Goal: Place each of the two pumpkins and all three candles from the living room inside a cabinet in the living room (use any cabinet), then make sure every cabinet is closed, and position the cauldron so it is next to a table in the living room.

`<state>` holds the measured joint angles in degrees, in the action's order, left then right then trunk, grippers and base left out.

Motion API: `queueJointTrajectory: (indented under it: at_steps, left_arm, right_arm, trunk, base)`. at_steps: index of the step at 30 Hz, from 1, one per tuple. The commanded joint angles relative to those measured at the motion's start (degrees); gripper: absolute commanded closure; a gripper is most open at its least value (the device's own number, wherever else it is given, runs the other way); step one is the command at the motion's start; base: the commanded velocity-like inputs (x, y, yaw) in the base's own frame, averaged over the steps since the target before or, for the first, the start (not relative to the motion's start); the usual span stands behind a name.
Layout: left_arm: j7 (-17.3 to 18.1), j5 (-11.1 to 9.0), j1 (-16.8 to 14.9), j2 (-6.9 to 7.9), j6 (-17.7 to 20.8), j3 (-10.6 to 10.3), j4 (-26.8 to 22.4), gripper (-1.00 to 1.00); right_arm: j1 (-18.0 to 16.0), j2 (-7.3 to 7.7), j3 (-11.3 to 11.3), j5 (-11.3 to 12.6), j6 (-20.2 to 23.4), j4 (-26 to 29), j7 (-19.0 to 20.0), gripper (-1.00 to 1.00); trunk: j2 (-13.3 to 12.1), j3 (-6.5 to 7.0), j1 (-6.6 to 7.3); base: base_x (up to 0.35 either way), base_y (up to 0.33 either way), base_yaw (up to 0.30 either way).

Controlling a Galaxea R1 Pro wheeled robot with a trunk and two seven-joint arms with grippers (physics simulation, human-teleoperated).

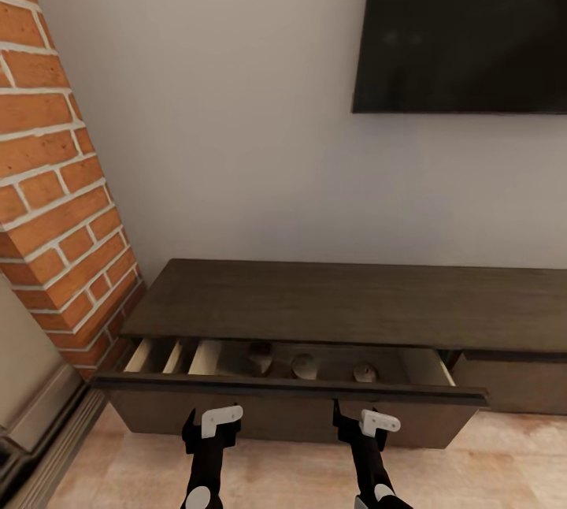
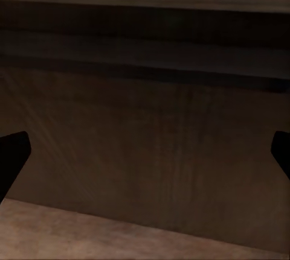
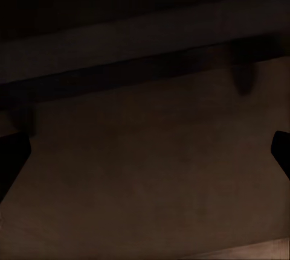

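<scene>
- The long low dark-brown wooden cabinet (image 1: 346, 304) stood against the pale wall, its long axis running along that wall and its drawer fronts facing the robot
- Its left-hand drawer (image 1: 287, 392) stood pulled out toward the robot, pale wood insides on show, the dark edge running along the top of the drawer's own tall front
- Inside that drawer lay three small rounded greyish things (image 1: 305, 366) in a row, side by side along the drawer's length and apart from one another; these looked like the candles, though too dim to be sure, and no orange pumpkin could be made out in there
- The left gripper (image 1: 211, 424) hung just before the drawer front toward the cabinet's brick-wall end, fingers pointing at the open drawer's face; in the left wrist view its dark fingertips (image 2: 12, 157) stood wide apart with bare wood between them, so spread and holding nothing
- The right gripper (image 1: 368, 424) hung before the drawer front further along the cabinet, and the right wrist view showed its fingertips (image 3: 13, 160) likewise far apart on nothing
- Risk, as a judgement: both grippers sat in front of the drawer's face, below its top edge, so a lift could catch that edge and jolt the drawer, sending the rounded things rolling
- Another risk: a push on one end alone might skew so long a drawer and leave it ajar
</scene>
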<state>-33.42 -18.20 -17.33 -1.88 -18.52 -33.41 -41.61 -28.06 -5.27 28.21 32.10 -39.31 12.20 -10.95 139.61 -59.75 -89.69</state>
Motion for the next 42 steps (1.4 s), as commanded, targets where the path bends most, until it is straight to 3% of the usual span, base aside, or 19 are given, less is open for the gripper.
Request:
queueJointTrajectory:
  at_steps: [1,42]
  left_arm:
    - [-0.3,-0.6,-0.1,0.04,-0.4,-0.4,0.0,-1.0]
    - [-0.3,-0.5,-0.1,0.04,-0.4,-0.4,0.0,-1.0]
  right_arm:
    - [-0.1,0.0,0.7,-0.2,-0.1,0.0,-0.4,-1.0]
    - [-0.1,0.0,0.7,-0.2,0.0,-0.1,-0.4,-1.0]
  trunk:
    - [0.0,-0.04,-0.01]
    - [0.0,-0.04,-0.01]
  base:
    - [0.21,0.0,0.0]
    - [0.13,0.0,0.0]
